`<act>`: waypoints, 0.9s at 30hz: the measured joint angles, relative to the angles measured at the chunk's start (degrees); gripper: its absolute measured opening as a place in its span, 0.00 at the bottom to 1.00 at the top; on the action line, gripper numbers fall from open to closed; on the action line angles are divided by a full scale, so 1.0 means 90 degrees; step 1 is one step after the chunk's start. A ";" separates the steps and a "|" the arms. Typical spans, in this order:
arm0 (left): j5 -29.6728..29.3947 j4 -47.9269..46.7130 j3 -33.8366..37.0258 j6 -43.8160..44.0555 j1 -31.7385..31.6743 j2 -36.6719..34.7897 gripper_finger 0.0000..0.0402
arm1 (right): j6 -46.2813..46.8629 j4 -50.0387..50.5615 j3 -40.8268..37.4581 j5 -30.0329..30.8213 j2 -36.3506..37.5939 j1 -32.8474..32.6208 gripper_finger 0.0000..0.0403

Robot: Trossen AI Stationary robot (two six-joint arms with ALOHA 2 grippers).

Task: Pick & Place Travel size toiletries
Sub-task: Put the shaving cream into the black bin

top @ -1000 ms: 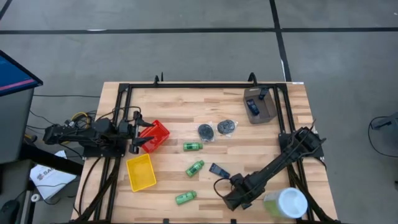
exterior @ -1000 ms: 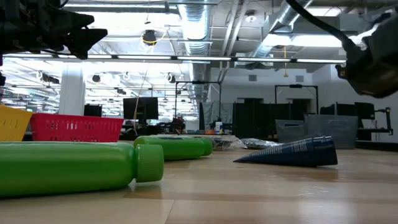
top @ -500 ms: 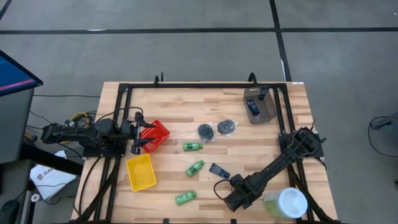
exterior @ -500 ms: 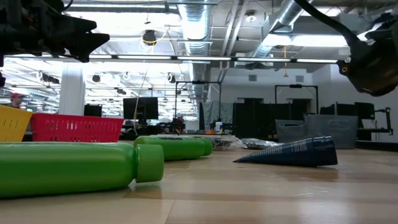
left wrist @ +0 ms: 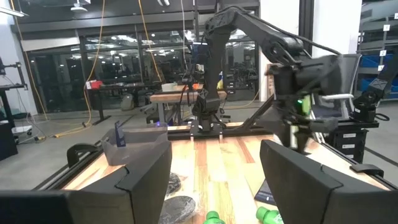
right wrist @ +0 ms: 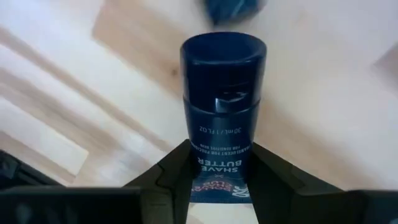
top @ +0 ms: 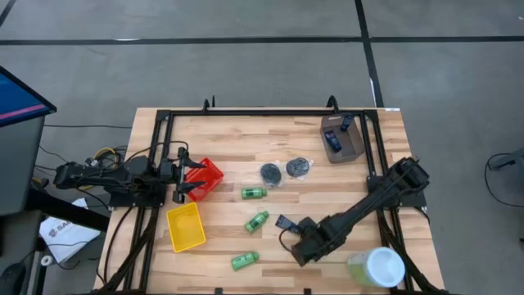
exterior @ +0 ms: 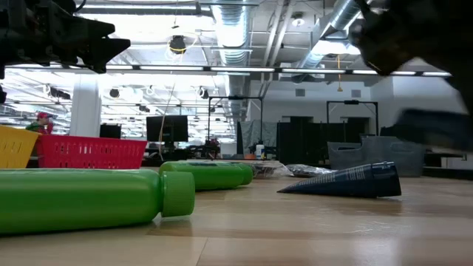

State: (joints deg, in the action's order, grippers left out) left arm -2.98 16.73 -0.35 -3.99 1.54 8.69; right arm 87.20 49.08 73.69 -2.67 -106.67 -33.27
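your right claw (right wrist: 219, 177) pinches a blue tube (right wrist: 222, 109), cap pointing away. bare table (top: 327, 188) surrounds it; a bottle (top: 257, 221) lies near.

Take the yellow bin (top: 186, 227) on the desk (top: 237, 135) as the landmark, reading from the high view. The red bin (top: 205, 178) lies just behind it, with the left tool (top: 178, 174) at that bin's left edge. To the yellow bin's right lie three little bottles: one (top: 253, 192) level with the red bin, one (top: 257, 220) beside the yellow bin, one (top: 244, 260) nearer the desk's front edge. Two round discs (top: 271, 173) (top: 298, 167) sit side by side behind the bottles. Farther right, the right tool (top: 313, 244) is at a flat tube (top: 284, 221). The large tub (top: 377, 267) stands at the front right corner, and another bin (top: 341, 138) holding tubes sits at the back right.
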 joint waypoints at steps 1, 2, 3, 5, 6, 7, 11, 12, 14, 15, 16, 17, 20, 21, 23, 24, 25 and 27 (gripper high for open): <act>0.0001 0.0008 -0.0001 0.0000 0.0000 0.0000 0.60 | -0.0136 0.0123 0.0000 0.0055 0.0114 0.0124 0.31; 0.0000 0.0012 0.0001 0.0000 0.0000 0.0000 0.60 | -0.0292 0.0246 0.0000 0.0115 0.0249 0.0258 0.31; 0.0000 0.0014 -0.0001 0.0000 0.0000 0.0000 0.60 | -0.0462 0.0420 0.0003 0.0190 0.0380 0.0398 0.31; 0.0000 0.0017 0.0000 0.0001 0.0000 0.0000 0.60 | -0.0790 0.0768 0.0005 0.0356 0.0648 0.0709 0.31; 0.0000 0.0019 0.0000 0.0002 0.0000 0.0000 0.60 | -0.0955 0.0959 0.0005 0.0470 0.0783 0.0886 0.31; 0.0002 0.0024 -0.0001 0.0000 0.0000 0.0000 0.60 | -0.1122 0.1165 0.0005 0.0588 0.0928 0.1066 0.31; 0.0000 0.0030 0.0001 0.0001 0.0000 0.0000 0.60 | -0.1790 0.1849 0.0007 0.1053 0.1478 0.1929 0.31; 0.0002 0.0034 -0.0001 0.0002 0.0000 0.0000 0.60 | -0.1950 0.1966 0.0007 0.1161 0.1601 0.2171 0.31; 0.0001 0.0043 -0.0001 0.0001 0.0000 0.0000 0.60 | -0.2280 0.2102 0.0007 0.1374 0.1848 0.2685 0.31; 0.0000 0.0054 0.0002 0.0000 0.0000 0.0000 0.60 | -0.2441 0.2133 0.0007 0.1491 0.1956 0.2943 0.31; 0.0002 0.0058 -0.0001 0.0000 0.0000 0.0000 0.60 | -0.2601 0.2139 0.0009 0.1589 0.2046 0.3209 0.31; 0.0002 0.0058 -0.0001 0.0001 0.0000 0.0000 0.60 | -0.2770 0.2142 0.0009 0.1653 0.2140 0.3478 0.31; 0.0002 0.0063 0.0002 0.0000 0.0000 0.0000 0.60 | -0.3235 0.2123 0.0010 0.1693 0.2292 0.4283 0.31; 0.0001 0.0063 -0.0001 0.0001 0.0000 0.0000 0.60 | -0.3398 0.2120 0.0010 0.1712 0.2300 0.4533 0.31; 0.0001 0.0063 -0.0001 0.0001 0.0000 0.0000 0.60 | -0.3692 0.2136 0.0010 0.1808 0.2300 0.4995 0.31; 0.0000 0.0063 -0.0001 0.0000 0.0000 0.0000 0.60 | -0.3827 0.2159 0.0010 0.1836 0.2300 0.5222 0.31; 0.0000 0.0066 0.0002 0.0001 0.0000 0.0000 0.60 | -0.3943 0.2175 0.0011 0.1882 0.2269 0.5427 0.31; 0.0002 0.0069 0.0001 0.0000 0.0000 0.0000 0.60 | -0.4090 0.2197 0.0012 0.1990 0.2219 0.5788 0.31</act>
State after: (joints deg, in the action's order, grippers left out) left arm -2.96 17.35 -0.34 -3.98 1.54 8.69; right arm 50.39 68.86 73.80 15.24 -86.70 18.82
